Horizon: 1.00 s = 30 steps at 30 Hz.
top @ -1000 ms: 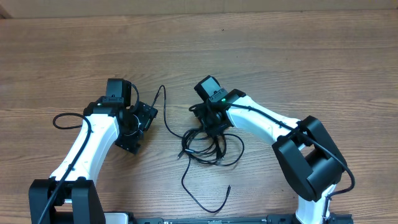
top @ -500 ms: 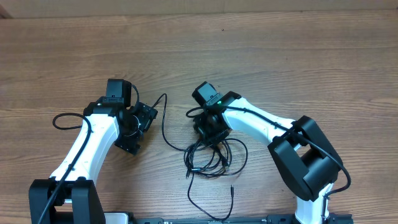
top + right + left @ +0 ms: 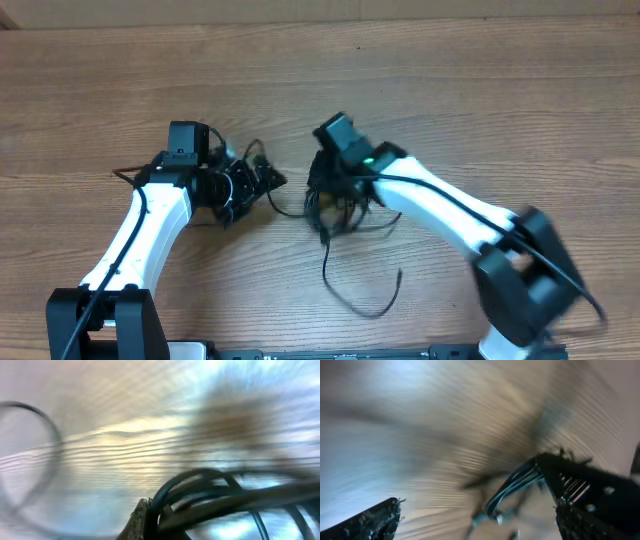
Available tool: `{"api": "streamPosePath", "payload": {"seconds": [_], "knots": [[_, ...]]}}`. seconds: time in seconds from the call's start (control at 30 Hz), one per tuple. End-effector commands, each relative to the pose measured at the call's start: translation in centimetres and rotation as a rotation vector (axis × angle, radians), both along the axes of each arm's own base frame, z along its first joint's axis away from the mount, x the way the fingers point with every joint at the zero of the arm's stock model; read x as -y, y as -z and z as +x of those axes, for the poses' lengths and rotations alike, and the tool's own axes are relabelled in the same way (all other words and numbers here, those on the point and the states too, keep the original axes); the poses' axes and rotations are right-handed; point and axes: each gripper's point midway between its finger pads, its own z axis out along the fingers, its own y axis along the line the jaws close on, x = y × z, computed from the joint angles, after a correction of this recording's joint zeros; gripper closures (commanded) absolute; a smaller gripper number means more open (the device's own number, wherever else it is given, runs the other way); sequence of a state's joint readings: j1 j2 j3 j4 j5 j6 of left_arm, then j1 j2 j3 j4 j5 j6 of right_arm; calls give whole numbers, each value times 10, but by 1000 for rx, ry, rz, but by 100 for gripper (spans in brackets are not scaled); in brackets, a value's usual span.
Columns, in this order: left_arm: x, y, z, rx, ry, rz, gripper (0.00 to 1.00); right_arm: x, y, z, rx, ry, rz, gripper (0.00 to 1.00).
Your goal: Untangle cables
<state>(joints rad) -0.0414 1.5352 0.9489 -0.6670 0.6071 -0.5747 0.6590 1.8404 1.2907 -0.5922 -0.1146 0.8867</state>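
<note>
The cables [image 3: 350, 208] are thin black cords bunched in a knot at the table's middle. One loose strand [image 3: 362, 303] trails toward the front and curls up at its end. Another strand [image 3: 285, 212] runs left toward my left gripper [image 3: 262, 182]. My right gripper [image 3: 330, 198] sits over the knot and is shut on the cables. The right wrist view, blurred, shows several cords [image 3: 220, 495] pinched beside one fingertip [image 3: 141, 519]. My left gripper [image 3: 480, 522] is open wide, and a blurred cable loop [image 3: 512, 487] lies between its fingers [image 3: 372, 521].
Both white arms reach in from their bases at the front edge. The left arm's own thicker wire [image 3: 124, 177] pokes out beside its elbow. Bare wooden table [image 3: 450, 90] stretches behind both grippers to the far edge.
My right gripper has closed on the cable knot and dragged it back. The trailing strand has swung right. My left gripper has turned right, toward the cables, still open.
</note>
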Motion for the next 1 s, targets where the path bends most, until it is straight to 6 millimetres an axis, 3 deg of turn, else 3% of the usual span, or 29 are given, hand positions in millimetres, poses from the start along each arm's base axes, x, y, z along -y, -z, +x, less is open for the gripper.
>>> {"api": "streamPosePath", "payload": {"seconds": [0.0,0.13,0.27,0.47,0.57,0.8,0.87,0.97], "knots": [[34,-39,-4,179,217,-228,0,13,-87,13,205,-46,52,96],[33,-37,-4,142,181,-231,0,10,-150,-6,330,-183,163,96],[34,-38,-4,91,129,-252,0,4,-181,-30,384,-320,239,96],[47,-57,-3,118,162,-369,0,9,-174,-46,325,-343,224,96],[47,-56,-4,114,165,-368,0,-3,-181,-58,343,-468,284,96],[85,-57,-26,224,402,-347,1,-3,-180,-60,341,-476,283,96],[91,-51,-29,240,440,-299,6,-2,-180,-60,340,-476,282,96],[85,-29,-30,193,408,-153,4,0,-177,-59,332,-466,265,96]]}}
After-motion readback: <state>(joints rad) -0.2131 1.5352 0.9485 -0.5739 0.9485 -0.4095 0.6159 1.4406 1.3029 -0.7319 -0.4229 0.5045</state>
